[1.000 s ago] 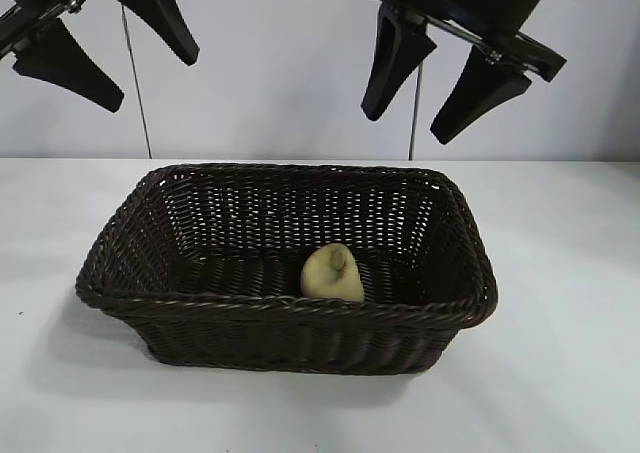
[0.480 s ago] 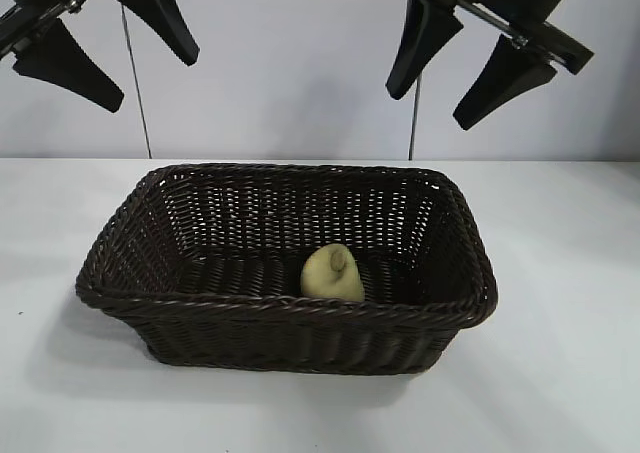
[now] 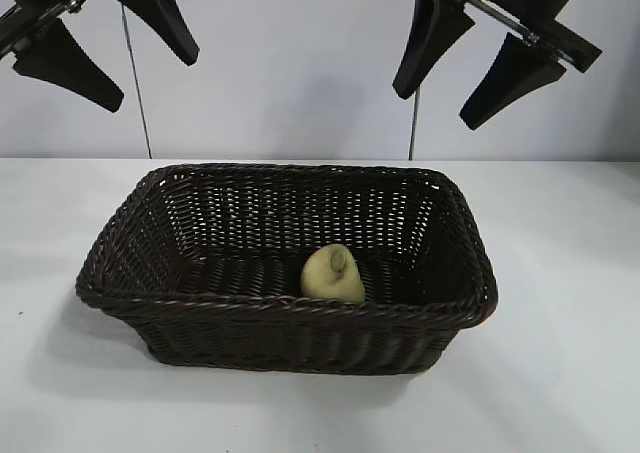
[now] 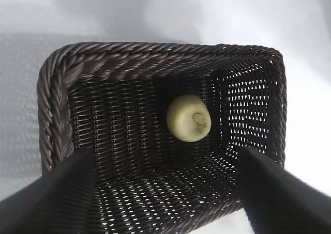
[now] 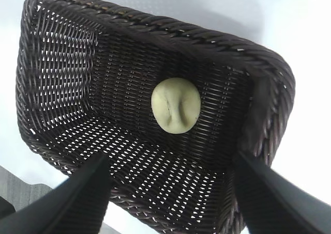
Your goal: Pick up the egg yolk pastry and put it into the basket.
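Observation:
The egg yolk pastry (image 3: 332, 273), a small pale yellow bun with a knob, lies on the floor of the dark brown wicker basket (image 3: 130, 235), near its front wall and right of centre. It also shows in the left wrist view (image 4: 189, 117) and the right wrist view (image 5: 176, 105), inside the basket (image 4: 54, 110) (image 5: 269, 63). My right gripper (image 3: 450, 85) hangs open and empty high above the basket's back right corner. My left gripper (image 3: 152, 85) hangs open and empty high above the back left.
The basket stands on a white table (image 3: 560, 353) with bare surface on all sides. A plain wall and two thin vertical cables (image 3: 138, 103) stand behind it.
My right gripper has risen and moved to the right, away from the basket. The pastry, the basket and the left gripper have not moved.

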`<action>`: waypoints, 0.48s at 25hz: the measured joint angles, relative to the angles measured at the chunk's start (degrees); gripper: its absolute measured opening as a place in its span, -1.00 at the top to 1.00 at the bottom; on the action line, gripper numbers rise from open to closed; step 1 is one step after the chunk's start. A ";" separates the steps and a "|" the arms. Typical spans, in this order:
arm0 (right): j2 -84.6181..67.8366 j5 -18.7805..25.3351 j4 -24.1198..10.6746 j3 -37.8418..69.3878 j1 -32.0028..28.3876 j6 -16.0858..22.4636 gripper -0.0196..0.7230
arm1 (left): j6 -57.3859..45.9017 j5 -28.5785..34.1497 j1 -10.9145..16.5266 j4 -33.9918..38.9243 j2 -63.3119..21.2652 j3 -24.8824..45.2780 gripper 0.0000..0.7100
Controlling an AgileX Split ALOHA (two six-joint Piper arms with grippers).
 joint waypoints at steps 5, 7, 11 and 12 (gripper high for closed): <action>0.00 -0.91 0.00 0.00 0.00 0.00 -0.39 | 0.00 0.00 0.00 0.00 0.00 0.00 -0.55; 0.00 -1.05 0.00 0.00 0.00 0.00 -0.39 | 0.00 0.00 0.00 0.00 0.00 0.00 -0.55; 0.00 -1.10 0.00 0.00 0.00 0.00 -0.39 | 0.00 0.00 0.00 0.00 0.00 0.00 -0.55; 0.00 -1.10 0.00 0.00 0.00 0.00 -0.39 | 0.00 0.00 0.00 0.00 0.00 0.00 -0.55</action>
